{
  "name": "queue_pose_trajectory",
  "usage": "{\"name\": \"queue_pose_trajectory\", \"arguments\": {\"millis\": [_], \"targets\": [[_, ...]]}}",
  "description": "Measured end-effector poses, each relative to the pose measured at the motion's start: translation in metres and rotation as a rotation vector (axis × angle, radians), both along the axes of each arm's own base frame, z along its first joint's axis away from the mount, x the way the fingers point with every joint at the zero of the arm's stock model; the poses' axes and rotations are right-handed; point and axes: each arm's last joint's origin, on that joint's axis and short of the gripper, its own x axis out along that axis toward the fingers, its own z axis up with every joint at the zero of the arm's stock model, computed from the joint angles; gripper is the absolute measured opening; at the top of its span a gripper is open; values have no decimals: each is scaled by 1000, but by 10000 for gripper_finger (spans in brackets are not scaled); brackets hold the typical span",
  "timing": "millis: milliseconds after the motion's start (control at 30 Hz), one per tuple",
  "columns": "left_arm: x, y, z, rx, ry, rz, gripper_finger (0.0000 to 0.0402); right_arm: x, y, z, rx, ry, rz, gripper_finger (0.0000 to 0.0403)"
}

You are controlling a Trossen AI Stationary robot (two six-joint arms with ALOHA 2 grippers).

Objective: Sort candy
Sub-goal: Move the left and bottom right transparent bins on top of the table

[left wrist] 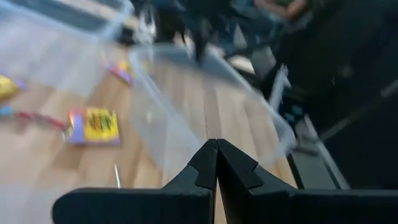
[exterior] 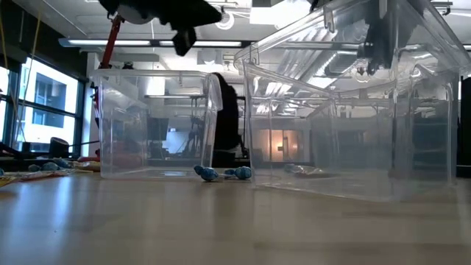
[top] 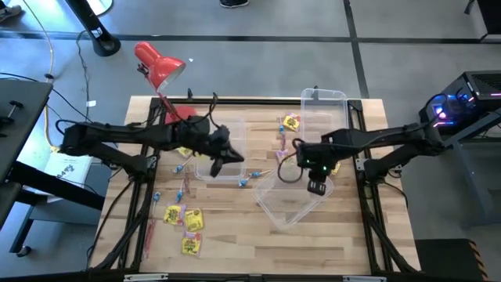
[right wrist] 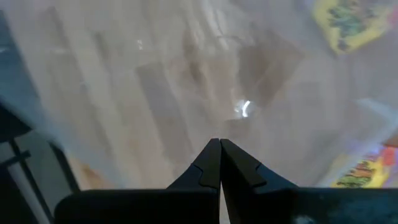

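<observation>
Candy lies loose on the wooden table. There are yellow packets [top: 183,219] near the front left and others [top: 291,122] at the far middle. Blue pieces on sticks [top: 246,182] and slim red sticks [top: 149,235] are scattered between them. My left gripper [top: 235,159] hangs shut and holds nothing above a clear bin [top: 236,131] left of centre. My right gripper [top: 316,188] points steeply down, shut and holding nothing, over a second clear bin [top: 286,215] that stands askew near the front. In the right wrist view its fingertips [right wrist: 219,144] show the bin's blurred plastic beyond them.
A third clear bin [top: 325,98] stands at the far right of the table. A red desk lamp [top: 160,66] leans in over the far left corner. Blue candies [exterior: 221,174] lie between the bins in the low view. Bare wood shows at the near middle.
</observation>
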Motion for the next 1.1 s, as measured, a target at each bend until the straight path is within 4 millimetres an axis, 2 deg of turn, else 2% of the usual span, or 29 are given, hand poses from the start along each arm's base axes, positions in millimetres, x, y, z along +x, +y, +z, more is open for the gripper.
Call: {"name": "queue_pose_trajectory", "arguments": {"millis": [133, 333, 467, 600, 867, 1100], "targets": [[26, 10, -9, -3, 51, -21, 0, -7, 18, 12, 26, -35, -1, 0], [72, 20, -21, 62, 119, -65, 0, -18, 50, 13, 120, 38, -8, 0], [91, 23, -25, 97, 223, -71, 0, -26, 71, 12, 126, 72, -32, 0], [104, 27, -28, 147, 263, -33, 0, -33, 84, 10, 90, 73, -81, 0], [125, 43, -61, 80, 459, -7, 0, -35, 85, -27, 81, 133, -213, 0], [129, 35, -70, -9, 517, -98, 0, -29, 61, -55, -32, 110, -302, 0]]}}
